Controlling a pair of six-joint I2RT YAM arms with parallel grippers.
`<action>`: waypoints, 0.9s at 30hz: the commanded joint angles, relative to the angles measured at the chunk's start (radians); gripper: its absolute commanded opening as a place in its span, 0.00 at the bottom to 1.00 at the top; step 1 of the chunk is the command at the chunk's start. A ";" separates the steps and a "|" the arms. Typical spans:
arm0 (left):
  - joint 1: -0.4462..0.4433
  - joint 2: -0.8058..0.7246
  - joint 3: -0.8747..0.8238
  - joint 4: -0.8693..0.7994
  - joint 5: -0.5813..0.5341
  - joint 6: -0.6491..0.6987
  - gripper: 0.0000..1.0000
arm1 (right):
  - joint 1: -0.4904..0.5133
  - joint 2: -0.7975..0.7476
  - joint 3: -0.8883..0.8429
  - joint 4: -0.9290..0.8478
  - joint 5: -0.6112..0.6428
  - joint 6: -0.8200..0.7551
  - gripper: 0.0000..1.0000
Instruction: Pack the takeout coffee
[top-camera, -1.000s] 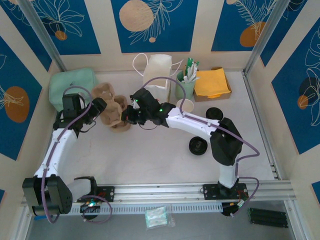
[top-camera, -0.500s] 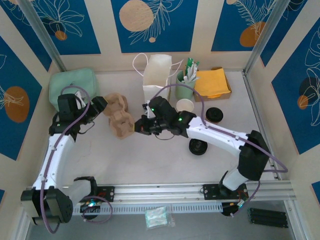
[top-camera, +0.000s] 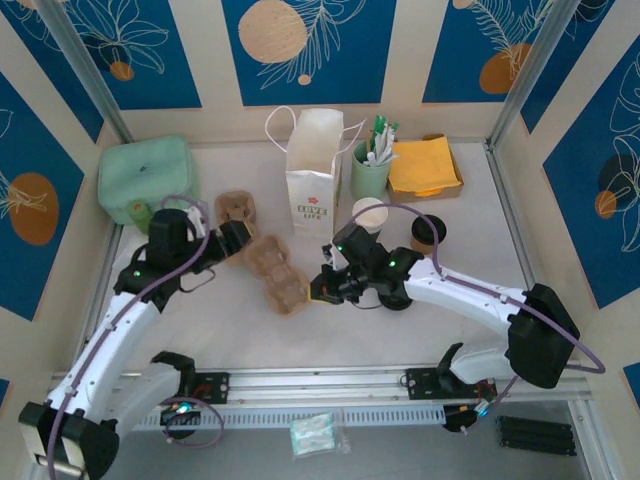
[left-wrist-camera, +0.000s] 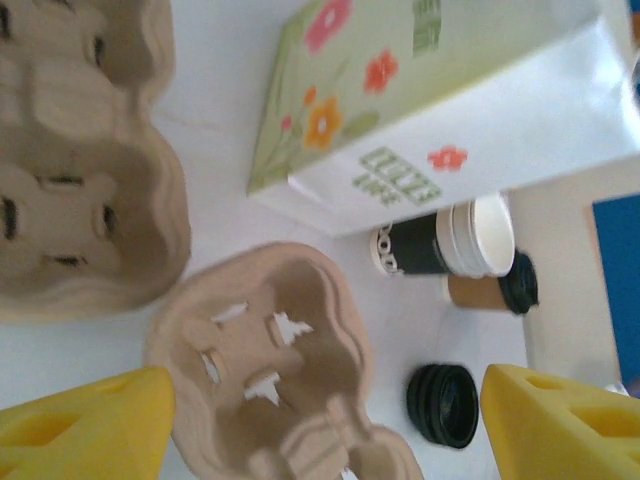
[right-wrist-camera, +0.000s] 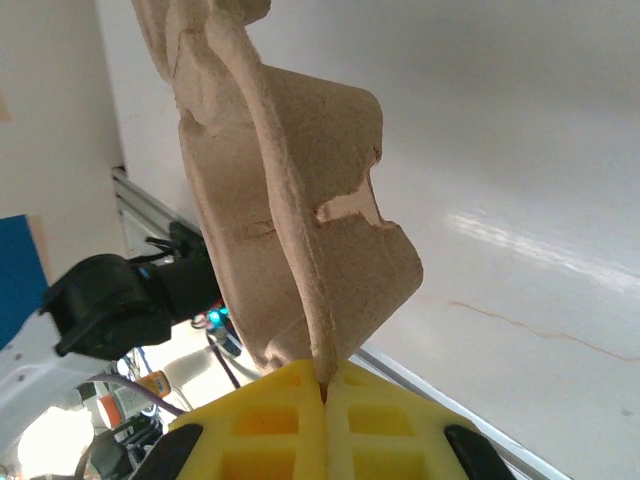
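Evidently the work in hand is staging a carrier before any cup is handled. The right gripper (top-camera: 318, 290) is pressed together on the thin rim of a moulded pulp cup carrier (top-camera: 280, 277). It is an edge pinch that holds the tray tilted at centre frame, probably to bring it nearer the cups. The left gripper (top-camera: 235, 238) hangs spread wide and empty just left of it, its yellow fingers (left-wrist-camera: 90, 415) framing that carrier from above, with a second carrier (top-camera: 237, 210) beside it.

The takeout coffee (top-camera: 427, 237), a kraft-brown cup, stands untouched right of centre, past the paper bag (top-camera: 308, 175) and a white cup with a black band (left-wrist-camera: 430, 245). Something black sits at its top, and I cannot tell whether it is a fitted lid or lies behind. Whether the held carrier's far end touches the tabletop (top-camera: 300, 335) is hard to make out. From above, the right arm covers the white cup's base.
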 joint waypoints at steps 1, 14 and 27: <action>-0.092 -0.010 -0.044 0.009 -0.104 -0.050 0.80 | -0.035 -0.007 -0.048 -0.003 -0.088 -0.023 0.00; -0.346 0.077 -0.094 0.084 -0.245 -0.097 0.80 | -0.213 0.049 -0.129 -0.052 -0.161 -0.126 0.00; -0.382 0.168 -0.054 0.084 -0.287 -0.038 0.82 | -0.234 0.053 0.028 -0.287 -0.022 -0.243 0.47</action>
